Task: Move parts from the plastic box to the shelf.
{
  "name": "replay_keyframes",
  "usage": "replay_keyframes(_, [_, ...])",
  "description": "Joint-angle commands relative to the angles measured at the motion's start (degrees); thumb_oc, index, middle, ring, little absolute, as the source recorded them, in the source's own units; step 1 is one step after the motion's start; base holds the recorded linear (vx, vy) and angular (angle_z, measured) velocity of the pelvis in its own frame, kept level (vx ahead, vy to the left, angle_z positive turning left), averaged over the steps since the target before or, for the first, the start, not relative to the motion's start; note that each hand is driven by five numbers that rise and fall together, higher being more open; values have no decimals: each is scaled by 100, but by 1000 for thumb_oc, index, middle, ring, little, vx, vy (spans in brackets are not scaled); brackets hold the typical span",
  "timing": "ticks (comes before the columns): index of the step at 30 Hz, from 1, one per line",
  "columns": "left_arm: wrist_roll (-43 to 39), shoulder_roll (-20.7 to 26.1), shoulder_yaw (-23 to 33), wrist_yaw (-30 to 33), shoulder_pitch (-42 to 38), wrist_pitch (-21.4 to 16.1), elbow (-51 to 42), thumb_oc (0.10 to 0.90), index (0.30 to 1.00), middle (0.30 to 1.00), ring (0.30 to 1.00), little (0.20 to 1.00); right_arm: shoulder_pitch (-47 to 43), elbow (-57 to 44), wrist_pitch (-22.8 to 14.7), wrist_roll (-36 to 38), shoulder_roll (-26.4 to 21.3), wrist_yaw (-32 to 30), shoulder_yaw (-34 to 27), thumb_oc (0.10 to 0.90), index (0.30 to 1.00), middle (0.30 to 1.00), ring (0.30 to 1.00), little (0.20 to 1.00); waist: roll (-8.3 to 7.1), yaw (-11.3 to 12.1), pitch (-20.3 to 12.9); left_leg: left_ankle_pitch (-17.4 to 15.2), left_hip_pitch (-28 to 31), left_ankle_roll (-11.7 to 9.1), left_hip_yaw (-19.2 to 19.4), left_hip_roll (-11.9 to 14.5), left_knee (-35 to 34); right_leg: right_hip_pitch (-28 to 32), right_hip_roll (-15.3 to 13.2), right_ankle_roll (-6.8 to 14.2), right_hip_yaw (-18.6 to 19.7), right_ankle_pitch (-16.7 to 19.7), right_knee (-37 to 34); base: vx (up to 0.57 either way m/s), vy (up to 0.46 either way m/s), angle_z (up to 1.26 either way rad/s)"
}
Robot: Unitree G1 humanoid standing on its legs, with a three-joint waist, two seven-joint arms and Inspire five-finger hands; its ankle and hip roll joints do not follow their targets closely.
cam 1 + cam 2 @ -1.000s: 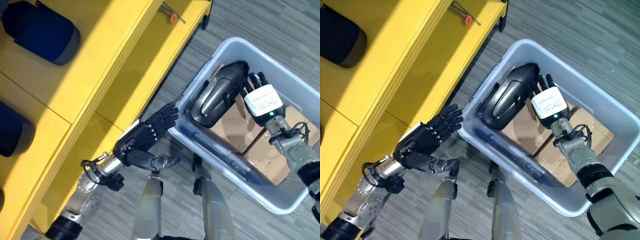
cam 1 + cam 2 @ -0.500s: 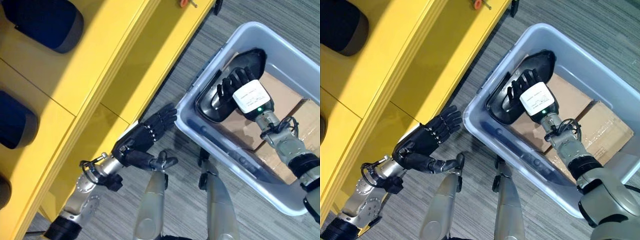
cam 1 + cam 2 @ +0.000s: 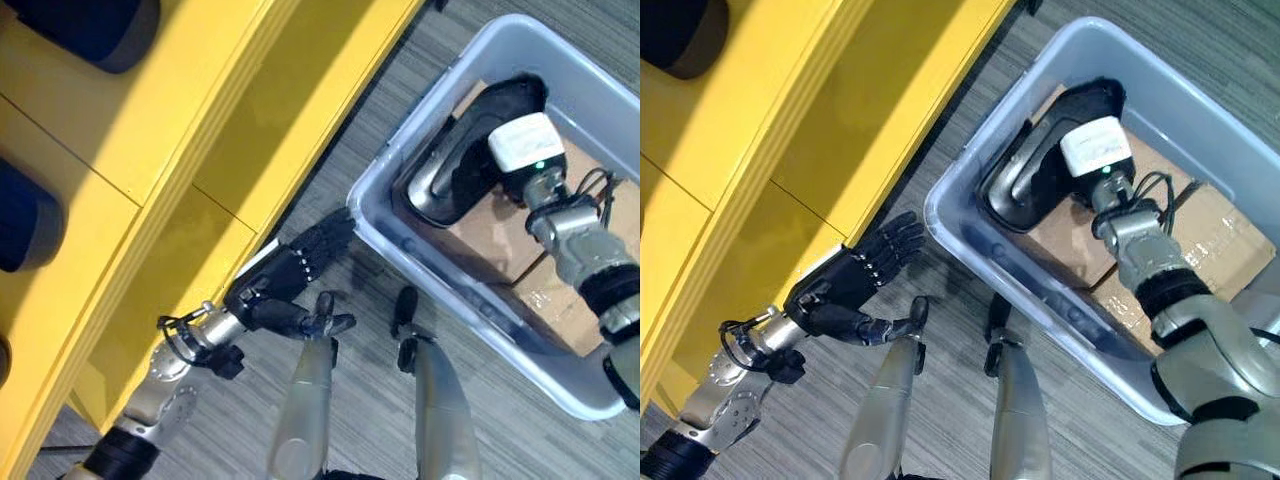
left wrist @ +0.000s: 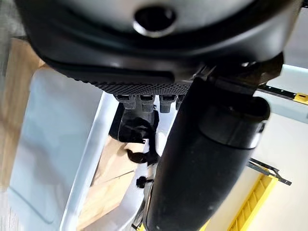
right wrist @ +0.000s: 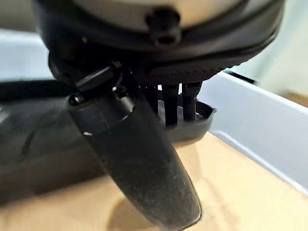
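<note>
Right hand (image 3: 1095, 150) down inside plastic box (image 3: 1200, 115), fingers hooked over the black part's (image 3: 455, 175) rim, thumb outside it, left hand (image 3: 290, 280) flat and relaxed beside yellow shelf (image 3: 220, 120).

No legible text, label or number; white plate on right hand (image 3: 518, 143) unreadable.
</note>
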Motion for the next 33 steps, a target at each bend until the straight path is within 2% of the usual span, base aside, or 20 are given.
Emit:
replay_keyframes(1, [218,-131,85,-7,-120,-240,-746,900,1000,1000,1000,1000,577,1259,275,1119,88,1692,291,400,300,300,300,300,397,120,-106,1204,-104,358,-19,-219,-1524,189,110,-111,-218,-1436,1458,-1,-29,-9])
replay_keyframes(2, [205,-197,91,0,-145,-127,-796,900,1000,1000,1000,1000,758,1524,62,926,200,1905,98,400,300,300,300,300,399,112,-106,1191,-128,357,-22,-221,-1473,175,94,-117,-224,-1447,1489,6,-26,5])
replay_keyframes(4, [223,-216,95,15,-154,-75,-826,900,1000,1000,1000,1000,808,1578,9,831,219,1835,68,400,300,300,300,300,401,111,-106,1184,-138,359,-30,-230,-1448,178,91,-120,-229,-1449,1495,15,-28,24])
replay_keyframes(7, [399,-239,25,0,-214,116,-929,900,1000,1000,1000,1000,965,1676,-346,867,329,1291,-71,400,300,300,300,300,415,107,-106,1168,-105,395,-43,-271,-1429,243,98,-120,-237,-1384,1392,-3,-26,12])
replay_keyframes(12, [333,-240,3,34,-192,35,-821,900,1000,1000,1000,1000,1165,1387,-430,458,294,898,-118,400,300,300,300,300,386,21,-106,1167,-34,398,-5,-259,-1462,307,111,-102,-198,-1327,1275,-14,28,1])
replay_keyframes(15, [224,-169,36,-35,-37,-102,-821,900,1000,1000,1000,1000,1426,560,-325,-52,-21,-195,-151,400,300,300,300,300,345,-155,-106,1154,246,405,38,-240,-1605,597,166,-91,-68,-1182,861,-53,129,-14])
replay_keyframes(16, [49,-149,87,-196,45,72,-807,900,1000,1000,1000,1000,1453,281,-464,-418,-159,-303,-178,400,300,300,300,300,324,-205,-106,1151,366,400,52,-237,-1673,715,176,-75,-25,-1133,715,-66,143,-16])
replay_keyframes(19, [18,-119,160,-212,130,133,-844,900,1000,1000,1000,1000,1510,-149,-594,-635,-353,-300,-190,400,300,300,300,300,310,-255,-106,1166,485,389,59,-208,-1738,842,197,-63,14,-1055,548,-36,85,-10])
replay_keyframes(21, [1,-43,246,-181,258,100,-859,900,1000,1000,1000,1000,1599,-924,-681,-890,-622,-284,-250,400,300,300,300,300,237,-361,-106,1170,709,370,99,-162,-1842,1075,190,-22,75,-959,299,-40,134,-12])
replay_keyframes(22, [-43,-21,356,-202,386,106,-917,900,1000,1000,1000,1000,1792,-1626,-695,-991,-847,-210,-444,400,300,300,300,300,142,-475,-106,1171,981,350,139,-115,-1977,1354,198,26,145,-836,-56,-28,140,-7])
replay_keyframes(24, [-81,-22,394,-218,454,91,-940,900,1000,1000,1000,1000,1897,-1931,-693,-1028,-942,-185,-545,400,300,300,300,300,98,-526,-106,1172,1115,337,158,-90,-2041,1494,217,40,180,-775,-223,-17,113,-7])
replay_keyframes(28, [0,-88,470,-13,563,-38,-949,900,1000,1000,1000,1000,2247,-2802,-804,-1243,-1197,-20,-966,400,300,300,300,300,-121,-708,-107,1140,1721,302,219,13,-2276,2151,254,111,349,-573,-832,-5,96,-14])
replay_keyframes(30, [70,-142,499,61,611,181,-951,900,1000,1000,1000,1000,2418,-3013,-922,-1134,-1291,84,-1128,400,300,300,300,300,-197,-733,-137,1137,1931,283,242,53,-2355,2406,265,139,394,-520,-1023,26,47,-9])
replay_keyframes(31, [246,-206,504,162,666,510,-894,900,1000,1000,1000,1000,2573,-3161,-1001,-937,-1351,171,-1264,400,300,300,300,300,-277,-769,-268,1141,2052,264,271,90,-2439,2566,254,173,417,-451,-1218,28,36,-14])
replay_keyframes(33, [272,-214,485,181,659,518,-881,900,1000,1000,1000,1000,2614,-3204,-1008,-916,-1362,201,-1303,400,300,300,300,300,-289,-767,-281,1144,2094,262,279,99,-2464,2613,252,177,424,-434,-1265,31,48,-13])
